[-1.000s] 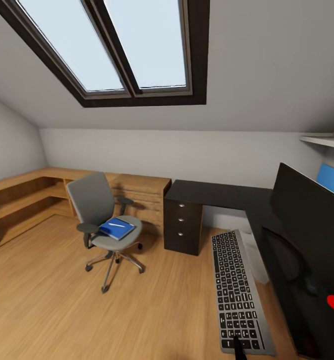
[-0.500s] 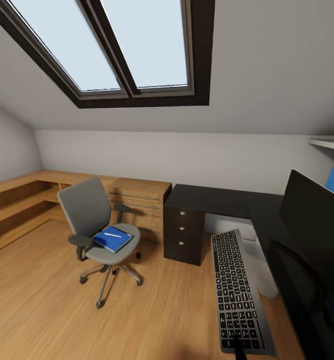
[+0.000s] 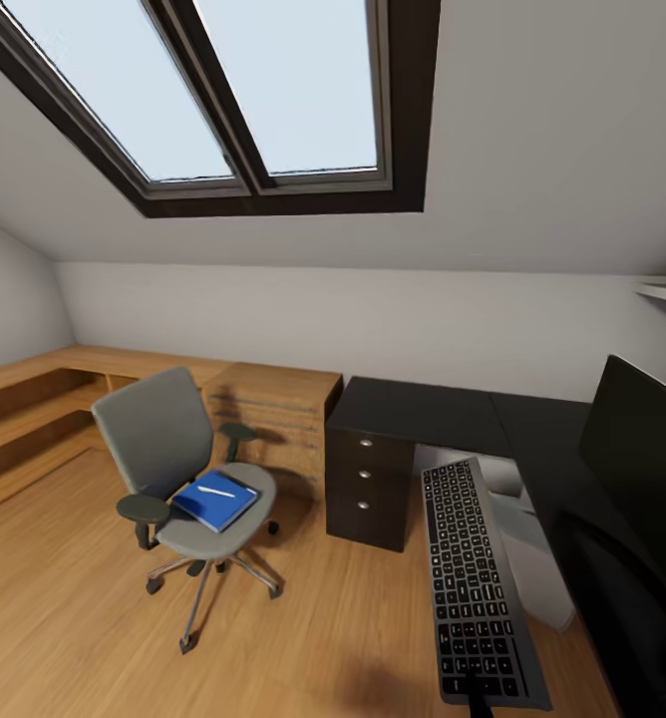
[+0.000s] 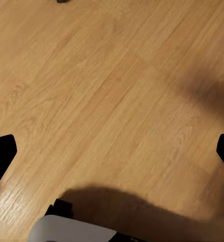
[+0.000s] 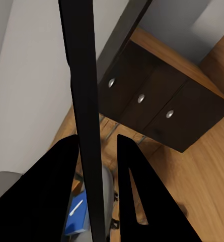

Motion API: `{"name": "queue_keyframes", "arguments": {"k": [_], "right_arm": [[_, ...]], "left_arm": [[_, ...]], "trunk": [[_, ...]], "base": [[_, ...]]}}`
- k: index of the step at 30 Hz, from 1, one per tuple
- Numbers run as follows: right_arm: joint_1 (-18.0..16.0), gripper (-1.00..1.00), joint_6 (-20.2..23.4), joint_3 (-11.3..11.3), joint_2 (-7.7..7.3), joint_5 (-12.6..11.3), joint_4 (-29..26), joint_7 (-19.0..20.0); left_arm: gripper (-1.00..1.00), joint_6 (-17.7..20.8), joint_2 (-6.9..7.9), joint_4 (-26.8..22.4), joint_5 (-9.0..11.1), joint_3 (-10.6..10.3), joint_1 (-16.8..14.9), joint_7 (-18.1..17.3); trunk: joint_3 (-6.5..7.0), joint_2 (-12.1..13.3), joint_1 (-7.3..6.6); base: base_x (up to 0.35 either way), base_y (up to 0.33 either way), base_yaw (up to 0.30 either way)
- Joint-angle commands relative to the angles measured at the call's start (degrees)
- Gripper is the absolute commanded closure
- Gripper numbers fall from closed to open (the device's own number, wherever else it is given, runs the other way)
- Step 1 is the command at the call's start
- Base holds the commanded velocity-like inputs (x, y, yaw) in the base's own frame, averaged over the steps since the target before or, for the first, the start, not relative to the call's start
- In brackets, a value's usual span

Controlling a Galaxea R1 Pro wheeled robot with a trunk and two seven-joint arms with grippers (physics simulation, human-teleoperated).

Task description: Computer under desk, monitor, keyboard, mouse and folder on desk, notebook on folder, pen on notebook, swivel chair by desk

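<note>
While I am looking out from my head, I am holding the keyboard point(image 3: 475, 583) at five o'clock, above the floor point(image 3: 74, 598) and not yet on the dark desk point(image 3: 423, 409) at three. The monitor point(image 3: 647, 469), cut off at the edge, is standing at four o'clock. At eight o'clock the swivel chair point(image 3: 168, 439) is carrying the blue folder point(image 3: 213, 502), with a white pen point(image 3: 215, 492) on it; I cannot tell whether a notebook is lying between them. So most of the task, I am judging, remains.

Along my left gripper point(image 4: 112, 151), my fingers are spread wide over bare boards.

Along my right gripper point(image 5: 99, 166), my fingers are clamping the keyboard edge-on, leaving most of the desk drawers point(image 5: 142, 98) in view.
</note>
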Motion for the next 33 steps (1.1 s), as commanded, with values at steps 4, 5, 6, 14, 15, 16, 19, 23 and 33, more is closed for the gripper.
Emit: {"name": "queue_keyframes", "arguments": {"k": [4,5,6,14,15,16,19,23,33], "right_arm": [[0.0,1.00,0.2,-0.1,0.03,-0.6,0.0,0.5],[0.0,1.00,0.2,-0.1,0.03,-0.6,0.0,0.5],[0.0,1.00,0.2,-0.1,0.03,-0.6,0.0,0.5],[0.0,1.00,0.1,-0.1,0.03,-0.4,0.0,0.6],[0.0,1.00,0.1,-0.1,0.03,-0.4,0.0,0.5],[0.0,1.00,0.1,-0.1,0.03,-0.4,0.0,0.5],[0.0,1.00,0.1,-0.1,0.03,-0.5,0.0,0.6],[0.0,1.00,0.1,-0.1,0.08,-0.4,0.0,0.6],[0.0,1.00,0.1,-0.1,0.12,-0.4,0.0,0.5]], "left_arm": [[-1.00,0.4,-0.03,-0.2,0.6,0.1,0.0,0.2],[-1.00,0.4,-0.03,-0.2,0.6,0.1,0.0,0.2],[-1.00,0.4,-0.03,-0.2,0.6,0.1,0.0,0.2],[-1.00,0.4,-0.05,-0.2,0.6,0.1,0.0,0.2],[-1.00,0.4,-0.04,-0.2,0.6,0.0,0.0,0.2],[-1.00,0.4,-0.06,-0.2,0.6,0.0,0.0,0.2],[-1.00,0.4,-0.10,-0.2,0.6,-0.1,0.0,0.2],[-1.00,0.5,-0.12,-0.2,0.6,-0.1,0.0,0.2],[-1.00,0.5,-0.12,-0.1,0.6,-0.1,0.0,0.2]], "trunk": [[0.67,1.6,-0.84],[0.85,2.0,-1.06],[1.03,2.4,-1.27],[2.46,5.6,-3.03],[2.64,6.0,-3.25],[2.82,6.4,-3.47],[3.36,7.6,-4.13],[4.08,9.2,-5.01],[5.87,13.2,-7.21]], "base": [[0.332,0.000,0.000],[0.332,0.000,0.000],[0.332,0.000,0.000],[0.332,0.000,0.000],[0.332,0.000,0.000],[0.332,0.000,0.000],[0.332,0.000,0.000],[0.332,0.000,0.000],[0.332,0.000,0.000]]}}
